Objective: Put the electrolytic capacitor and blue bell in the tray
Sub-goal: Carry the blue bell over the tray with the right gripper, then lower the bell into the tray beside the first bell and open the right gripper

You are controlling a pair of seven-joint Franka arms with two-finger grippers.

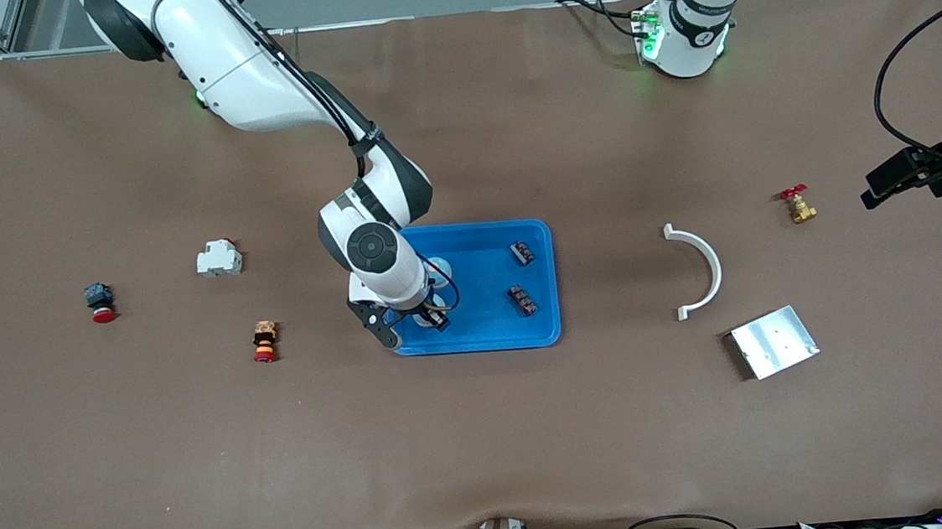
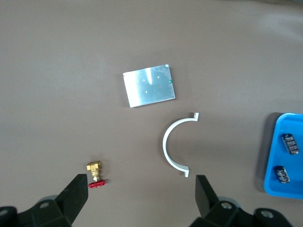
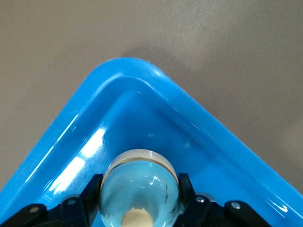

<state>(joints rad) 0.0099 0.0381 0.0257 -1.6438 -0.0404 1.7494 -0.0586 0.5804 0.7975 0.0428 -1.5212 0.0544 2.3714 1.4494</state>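
The blue tray (image 1: pixel 485 331) lies mid-table. My right gripper (image 1: pixel 423 319) is down inside its corner toward the right arm's end, shut on a pale blue bell (image 3: pixel 139 182) with a cream rim; the black fingers (image 3: pixel 90 194) press both its sides. A second pale blue dome (image 1: pixel 441 265) shows in the tray beside the wrist. Two dark electrolytic capacitors (image 1: pixel 522 252) (image 1: pixel 522 299) lie in the tray toward the left arm's end. My left gripper (image 2: pixel 141 194) hangs open and holds nothing, over bare table near the brass valve (image 2: pixel 94 169), and waits.
Toward the left arm's end lie a white half-ring (image 1: pixel 700 267), a silver plate (image 1: pixel 773 342) and a brass valve with red handle (image 1: pixel 798 205). Toward the right arm's end lie a white breaker (image 1: pixel 219 257), a red push button (image 1: pixel 101 302) and an orange-red button (image 1: pixel 264 340).
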